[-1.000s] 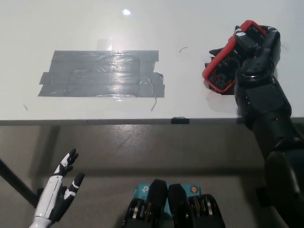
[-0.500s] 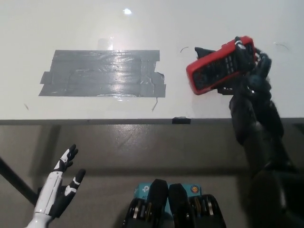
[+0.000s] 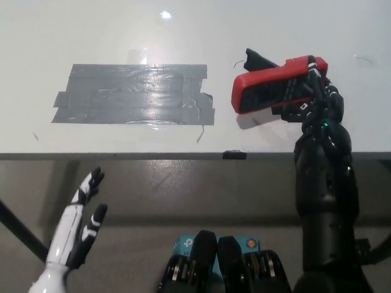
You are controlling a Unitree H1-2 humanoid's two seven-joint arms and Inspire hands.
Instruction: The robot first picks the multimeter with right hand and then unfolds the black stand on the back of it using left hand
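Since a second ago we see the multimeter [image 3: 275, 85] swung from a steep tilt at the far right to lying almost level, shifted toward the picture's middle and lifted: a shadow sits on the table [image 3: 122, 36] under its lower edge, so we judge it off the surface. Right hand [image 3: 311, 101] moved with it, arm now reaching up more vertically. Left hand [image 3: 82, 220] rose a little toward the table edge.

Now: right hand is clasped on the multimeter's right end, black fingers wrapped around the red casing. Multimeter is over the table's near-right part, right of the grey tape patch [image 3: 134, 94] and apart from it. Dark face with buttons looks toward the camera. A black piece pokes out at its upper left corner; we can't tell if that is the stand or a lead.

Left hand hangs low at the picture's lower left, below the table edge, empty, fingers spread, well apart from the multimeter.

Progress, our call: pick-up step looks done, grasp seems firm. Stand step not started. Back of the meter is not in view, so the stand's state is unknown. Left to do: bring the left hand up, reach the back, fold the stand out.
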